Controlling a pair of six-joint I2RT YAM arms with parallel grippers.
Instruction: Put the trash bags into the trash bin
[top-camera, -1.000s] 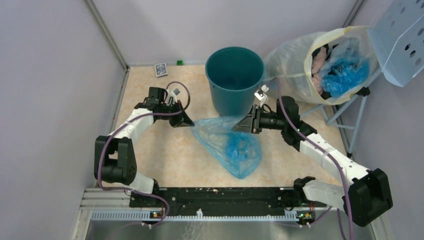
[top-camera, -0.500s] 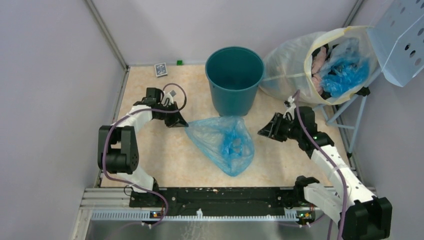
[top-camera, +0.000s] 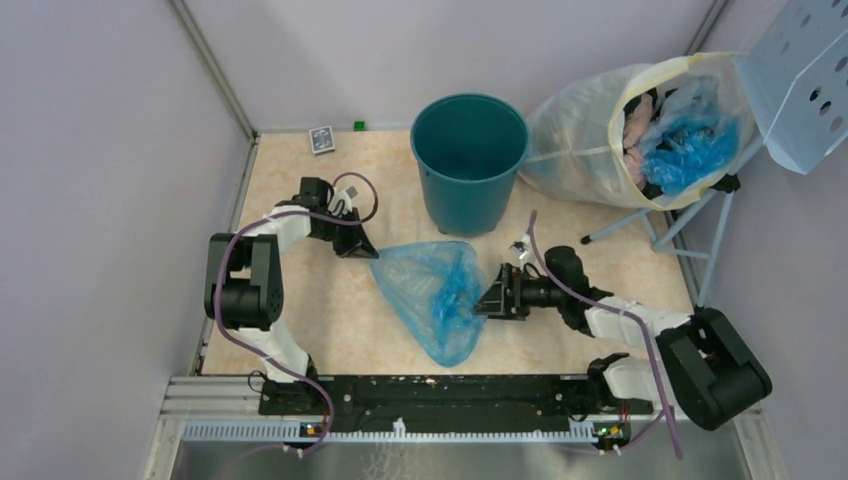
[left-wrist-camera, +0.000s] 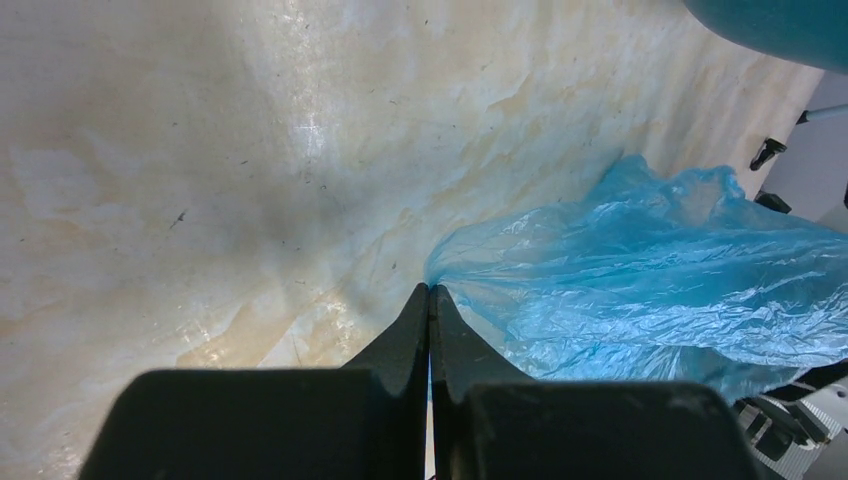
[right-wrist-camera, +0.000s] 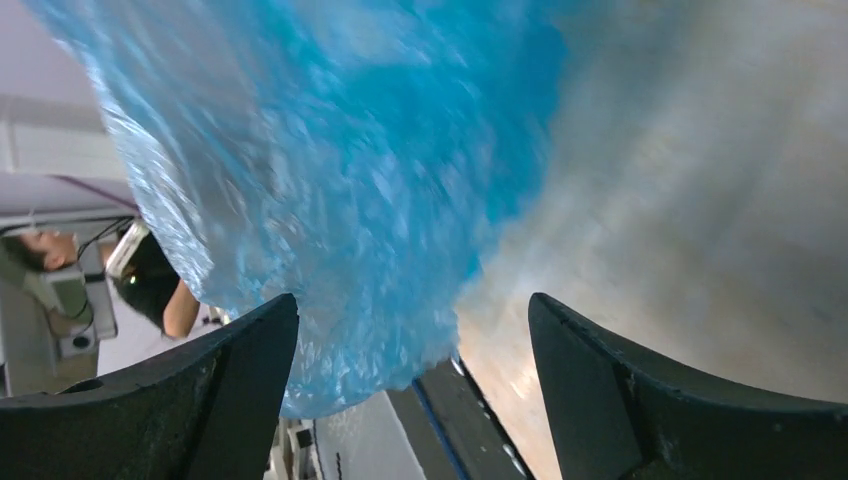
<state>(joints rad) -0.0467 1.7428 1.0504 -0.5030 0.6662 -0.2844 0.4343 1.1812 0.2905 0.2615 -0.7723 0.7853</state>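
Observation:
The light-blue trash bag (top-camera: 432, 292) lies spread on the table in front of the dark-teal trash bin (top-camera: 468, 160), which stands upright. My left gripper (top-camera: 368, 252) is shut on the bag's left corner; in the left wrist view the fingertips (left-wrist-camera: 430, 292) pinch the plastic where the bag (left-wrist-camera: 650, 290) fans out to the right. My right gripper (top-camera: 484, 303) is open at the bag's right edge. Seen from the right wrist, the crinkled bag (right-wrist-camera: 330, 170) reaches into the wide gap of the right gripper (right-wrist-camera: 412, 302), close to one finger.
A large cloudy-white sack (top-camera: 585, 130) stuffed with blue plastic hangs on a stand at the back right. A pale-blue perforated panel (top-camera: 805, 85) sits beside it. A small card box (top-camera: 321, 139) and a green cube (top-camera: 358, 125) lie by the back wall.
My right gripper let go of the bag's top edge near the bin, swung out and came back low at the bag's right side with jaws wide. The bag slumped leftward. The left grip held.

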